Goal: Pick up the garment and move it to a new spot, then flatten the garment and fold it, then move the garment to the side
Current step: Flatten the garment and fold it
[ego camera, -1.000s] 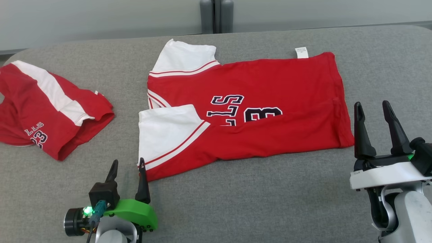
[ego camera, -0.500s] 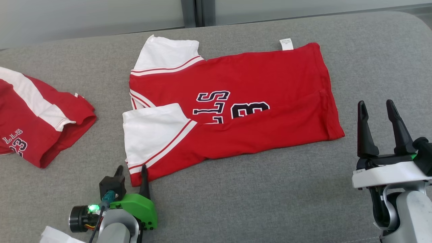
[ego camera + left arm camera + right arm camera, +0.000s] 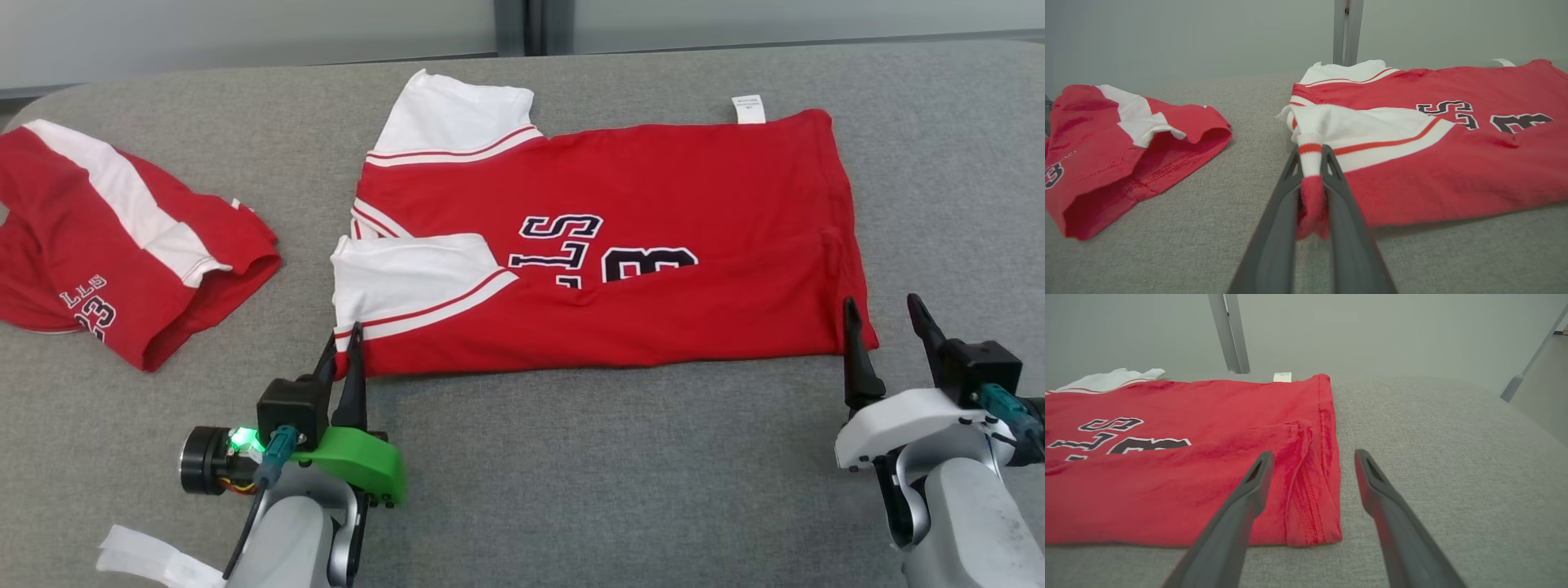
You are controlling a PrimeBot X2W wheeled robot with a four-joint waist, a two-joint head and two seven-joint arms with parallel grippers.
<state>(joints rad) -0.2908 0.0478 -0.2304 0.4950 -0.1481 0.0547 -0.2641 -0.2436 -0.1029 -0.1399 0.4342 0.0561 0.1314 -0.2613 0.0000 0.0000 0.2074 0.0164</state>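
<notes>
Left wrist view gives the news: the left gripper (image 3: 1310, 153), which stood wide open 1 second ago astride the garment's (image 3: 1453, 163) near-left corner, has now snapped nearly shut. A bunched strip of white-and-red sleeve trim is pinched between its 2 fingers, and the cloth there is puckered up off the grey table (image 3: 571, 474).

The garment itself lies flat on that table, its near half already turned over so that it covers the lower part of the lettering. A second red shirt (image 3: 122, 245) sits crumpled to the garment's left, well apart from it.

The right gripper (image 3: 881, 300) has also come in. A second ago it hung off the garment's right side; now it sits at the garment's near-right corner, jaws spread as wide as before and holding nothing. In the right wrist view 1 finger is over the red hem (image 3: 1314, 522) and the other over bare table beside it.

So 1 corner is secured and the other is merely lined up. The fold looks about half done, and the right claw probably needs to close on that hem before both corners can be lifted together.
</notes>
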